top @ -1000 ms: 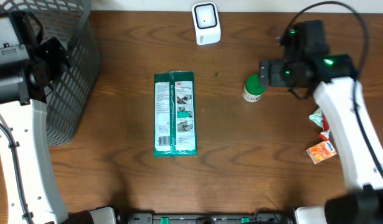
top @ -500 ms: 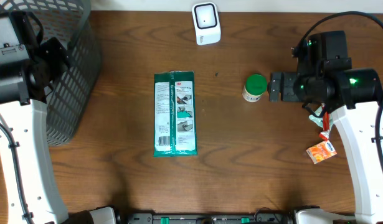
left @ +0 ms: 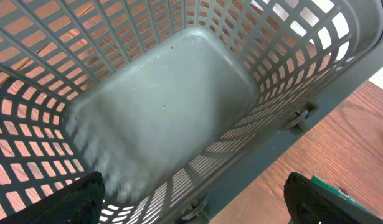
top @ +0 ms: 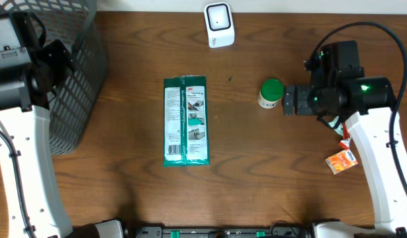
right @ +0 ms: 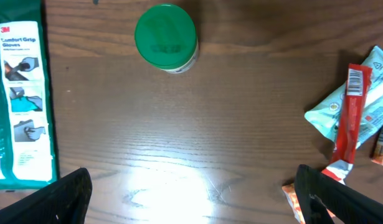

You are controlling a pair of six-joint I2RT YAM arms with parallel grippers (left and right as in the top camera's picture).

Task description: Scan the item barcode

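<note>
A white barcode scanner (top: 218, 24) stands at the table's back edge. A green 3M glove package (top: 186, 120) lies flat mid-table, printed side up, and shows at the left edge of the right wrist view (right: 23, 106). A small green-lidded jar (top: 271, 92) stands to its right (right: 165, 37). My right gripper (top: 288, 100) hovers just right of the jar, open with nothing between its fingers (right: 194, 202) and bare wood below. My left gripper (left: 194, 202) hangs open and empty over the grey basket (left: 166, 112).
The grey mesh basket (top: 77, 79) fills the back left corner with nothing inside. Snack packets lie at the right edge: a pale green one with a red stick (right: 350, 112) and an orange one (top: 342, 160). Bare wood lies between package and jar.
My right gripper has shifted toward the front, still just right of the jar. The left arm and all the objects stay put.
</note>
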